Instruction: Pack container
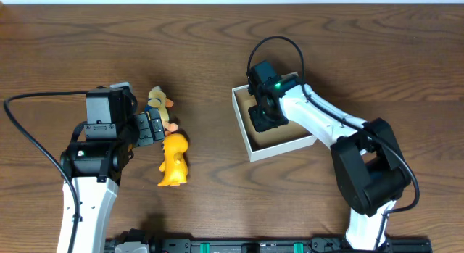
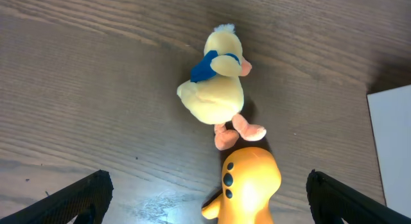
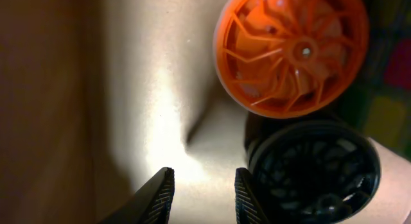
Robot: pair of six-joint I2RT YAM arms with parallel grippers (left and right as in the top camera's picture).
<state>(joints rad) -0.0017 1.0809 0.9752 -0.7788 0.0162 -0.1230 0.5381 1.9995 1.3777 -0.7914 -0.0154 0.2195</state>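
Note:
The container, a shallow white-walled box with a brown floor, sits right of centre. My right gripper reaches down inside it. In the right wrist view its fingers stand slightly apart over bare cardboard floor, holding nothing. An orange finned wheel and a black wheel lie just beside them. My left gripper is wide open beside two toys on the table: a yellow plush duck with a blue scarf, and an orange toy lying well below and beyond the spread fingers.
The container's white wall shows at the right edge of the left wrist view. The plush duck and orange toy lie close together left of centre. Something multicoloured lies at the box's dark side.

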